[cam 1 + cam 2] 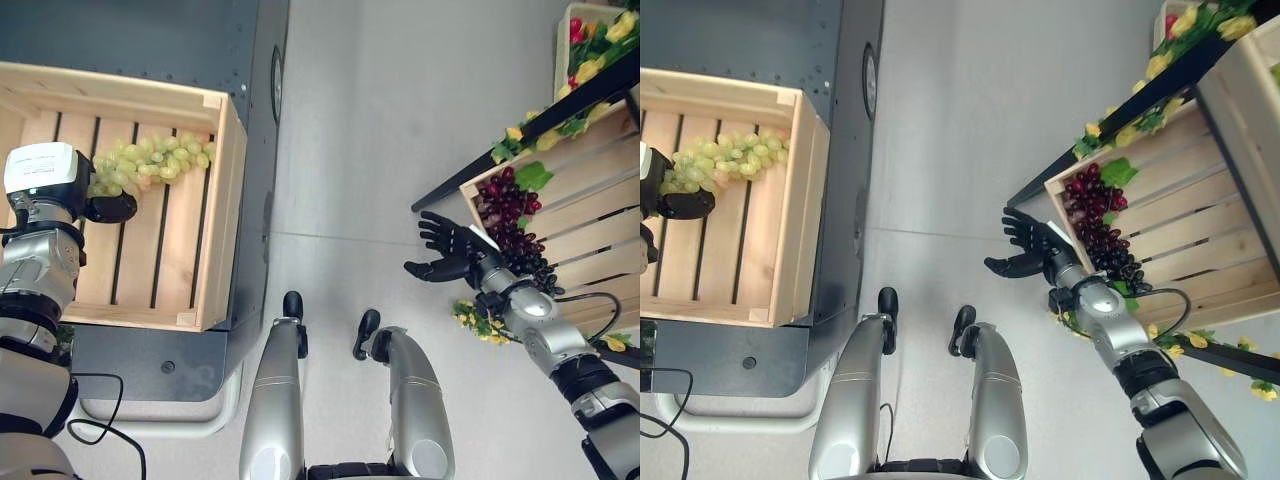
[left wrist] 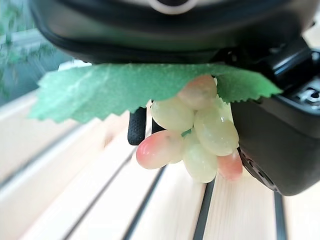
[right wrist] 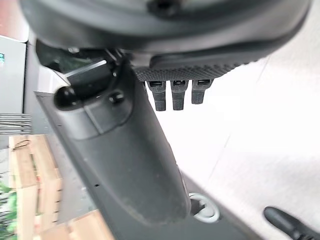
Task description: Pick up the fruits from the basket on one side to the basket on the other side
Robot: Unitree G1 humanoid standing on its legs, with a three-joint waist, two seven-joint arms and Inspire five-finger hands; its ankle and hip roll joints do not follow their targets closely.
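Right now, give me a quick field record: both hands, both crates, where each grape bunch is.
left hand: shut on the green grapes, over the left crate
green grapes: lying across the left crate's slats, stem end with a leaf in the hand
right hand: open, fingers spread, holding nothing, beside the right crate
purple grapes: lying in the right crate, near its edge closest to the right hand
task state: green bunch at the left crate; purple bunch not yet picked up

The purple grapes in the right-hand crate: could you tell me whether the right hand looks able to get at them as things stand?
Probably yes. The right hand hovers open just beside the purple grapes, which lie uncovered in the open-topped crate, with nothing between them.
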